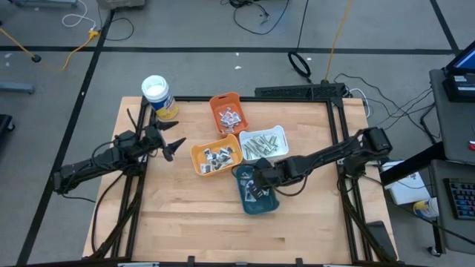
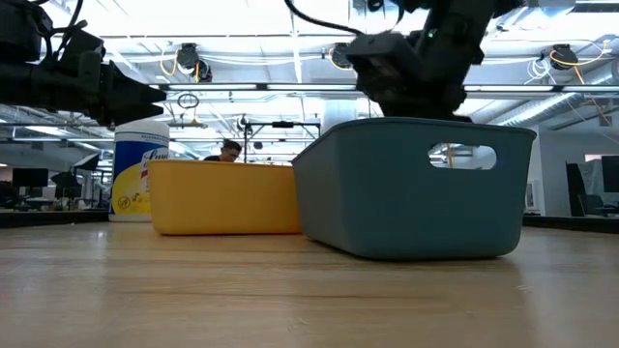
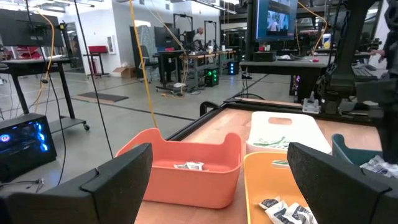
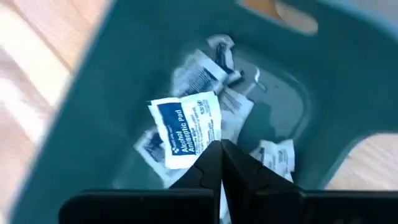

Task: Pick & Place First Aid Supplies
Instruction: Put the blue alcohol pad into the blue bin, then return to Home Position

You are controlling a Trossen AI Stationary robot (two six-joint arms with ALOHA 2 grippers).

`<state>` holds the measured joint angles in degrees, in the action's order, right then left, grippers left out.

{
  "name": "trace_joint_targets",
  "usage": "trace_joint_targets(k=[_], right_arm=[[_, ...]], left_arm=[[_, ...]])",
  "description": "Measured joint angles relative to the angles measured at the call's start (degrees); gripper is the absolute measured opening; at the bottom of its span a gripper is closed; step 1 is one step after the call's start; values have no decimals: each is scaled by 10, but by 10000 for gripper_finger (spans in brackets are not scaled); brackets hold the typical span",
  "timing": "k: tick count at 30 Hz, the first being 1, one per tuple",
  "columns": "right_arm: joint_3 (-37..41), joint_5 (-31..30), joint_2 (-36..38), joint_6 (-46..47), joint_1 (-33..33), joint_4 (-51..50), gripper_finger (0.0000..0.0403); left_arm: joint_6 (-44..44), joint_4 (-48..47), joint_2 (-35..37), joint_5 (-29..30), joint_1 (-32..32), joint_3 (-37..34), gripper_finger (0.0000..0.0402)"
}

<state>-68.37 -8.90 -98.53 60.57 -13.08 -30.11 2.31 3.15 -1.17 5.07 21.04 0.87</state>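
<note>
Sorting looks well underway but unfinished: with several first aid sachets (image 4: 186,127) left in the teal tray (image 1: 261,202) at the desk's five o'clock, the right gripper (image 4: 221,155) hovers above them, fingers together and empty, while the left gripper (image 1: 172,142) waits spread wide at nine o'clock.

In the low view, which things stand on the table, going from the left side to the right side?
White-lidded canister with a yellow label → yellow-orange tray → teal tray. The teal tray is the nearest one and partly covers the right end of the yellow-orange tray.
</note>
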Motion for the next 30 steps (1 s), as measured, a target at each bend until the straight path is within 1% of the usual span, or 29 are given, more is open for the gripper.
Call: trace_joint_targets(k=[5, 8, 10, 12, 14, 16, 18, 21, 23, 25, 27, 28, 30], right_arm=[[2, 0, -6, -20, 2, 16, 6], [2, 5, -6, -27, 4, 16, 32], [2, 29, -6, -24, 8, 14, 63], [1, 43, -6, -16, 13, 12, 101], [2, 43, -3, -25, 17, 8, 145], [14, 42, 12, -58, 22, 29, 189], [33, 42, 38, -110, 32, 72, 233], [76, 40, 85, -217, 51, 139, 290], [103, 12, 115, -295, 61, 165, 321], [131, -36, 152, -385, 66, 163, 346], [165, -81, 198, -487, 75, 195, 363], [183, -91, 228, -535, 84, 213, 369], [218, -93, 286, -615, 107, 256, 379]], left_arm=[[0, 0, 0, 0, 0, 0, 379], [0, 0, 0, 0, 0, 0, 379], [0, 0, 0, 0, 0, 0, 379], [0, 0, 0, 0, 0, 0, 379], [0, 0, 0, 0, 0, 0, 379], [0, 0, 0, 0, 0, 0, 379], [0, 0, 0, 0, 0, 0, 379], [0, 0, 0, 0, 0, 0, 379], [0, 0, 0, 0, 0, 0, 379], [0, 0, 0, 0, 0, 0, 379], [0, 0, 0, 0, 0, 0, 379], [0, 0, 0, 0, 0, 0, 379], [0, 0, 0, 0, 0, 0, 379]])
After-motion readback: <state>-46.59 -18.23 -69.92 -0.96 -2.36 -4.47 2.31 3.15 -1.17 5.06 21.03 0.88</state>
